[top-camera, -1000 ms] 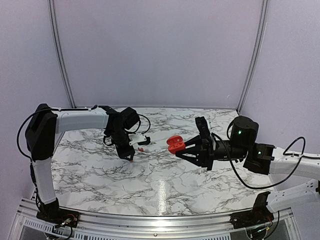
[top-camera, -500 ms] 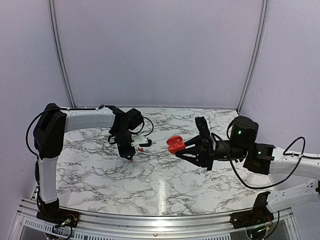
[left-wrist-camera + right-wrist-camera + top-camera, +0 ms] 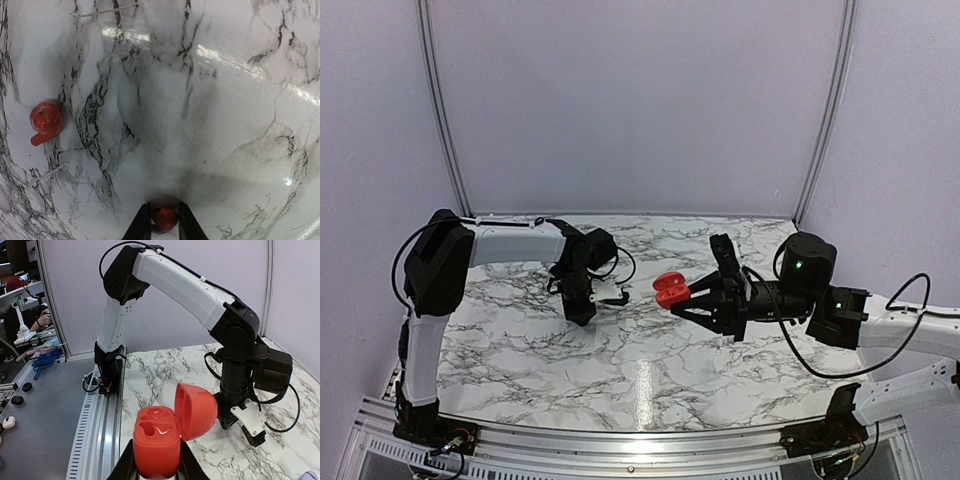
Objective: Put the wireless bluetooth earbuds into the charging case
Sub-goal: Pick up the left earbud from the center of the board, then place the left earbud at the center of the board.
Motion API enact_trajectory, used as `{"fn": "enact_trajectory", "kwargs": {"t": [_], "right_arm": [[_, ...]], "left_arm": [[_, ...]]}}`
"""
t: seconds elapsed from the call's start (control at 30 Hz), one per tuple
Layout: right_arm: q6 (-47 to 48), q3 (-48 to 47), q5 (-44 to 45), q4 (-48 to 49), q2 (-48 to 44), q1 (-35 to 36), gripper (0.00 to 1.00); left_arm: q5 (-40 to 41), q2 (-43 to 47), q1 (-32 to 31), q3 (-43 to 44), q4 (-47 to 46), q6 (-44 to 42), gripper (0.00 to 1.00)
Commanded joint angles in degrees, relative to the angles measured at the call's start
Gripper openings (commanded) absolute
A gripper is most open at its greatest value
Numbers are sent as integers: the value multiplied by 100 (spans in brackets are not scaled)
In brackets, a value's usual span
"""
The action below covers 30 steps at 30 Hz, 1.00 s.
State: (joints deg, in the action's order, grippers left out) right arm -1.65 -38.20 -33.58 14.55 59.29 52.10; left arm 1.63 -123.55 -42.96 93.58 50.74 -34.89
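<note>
One small red earbud (image 3: 164,220) sits on the marble between the fingers of my left gripper (image 3: 163,207), which touch it on both sides. A second earbud (image 3: 46,121) lies loose on the table, off to the left in the left wrist view. My right gripper (image 3: 156,456) is shut on the red charging case (image 3: 155,437) and holds it above the table. Its lid (image 3: 197,410) is hinged open and both sockets are empty. From above, the case (image 3: 669,289) hangs right of the left gripper (image 3: 582,316). Neither earbud shows in that view.
The marble table (image 3: 650,370) ends at an aluminium rail (image 3: 620,440) along the near edge. The left arm (image 3: 200,290) arches over the table just behind the held case. A workbench with tools (image 3: 30,355) stands beyond the table's edge.
The left arm's wrist has swung right and settled over the spot, hiding the loose earbud from above. Its jaws have narrowed onto the earbud. The right arm and case have stayed still.
</note>
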Motion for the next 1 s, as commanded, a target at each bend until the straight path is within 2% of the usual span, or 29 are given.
{"fn": "enact_trajectory", "kwargs": {"t": [0.0, 0.23, 0.37, 0.5, 0.77, 0.9, 0.97], "right_arm": [[37, -143, -54, 18, -14, -59, 0], [94, -184, -21, -75, -40, -59, 0], [19, -154, 12, 12, -84, -59, 0], [-58, -95, 102, 112, -174, -61, 0], [-150, -141, 450, 179, -317, -93, 0], [-173, -177, 498, 174, -363, -114, 0], [-129, -166, 491, 178, -397, -120, 0]], "left_arm": [[48, -185, 11, 222, 129, 92, 17], [-13, -175, 152, 423, 70, 518, 7], [-1083, 352, 304, 313, -273, 1015, 5], [-2193, 1459, 482, -371, -1229, 1816, 5], [-2978, 3342, 697, -1474, -3376, 4707, 4], [-4134, 3911, 770, -2026, -4597, 6016, 5], [-5059, 4207, 744, -2313, -5695, 6678, 5]]}}
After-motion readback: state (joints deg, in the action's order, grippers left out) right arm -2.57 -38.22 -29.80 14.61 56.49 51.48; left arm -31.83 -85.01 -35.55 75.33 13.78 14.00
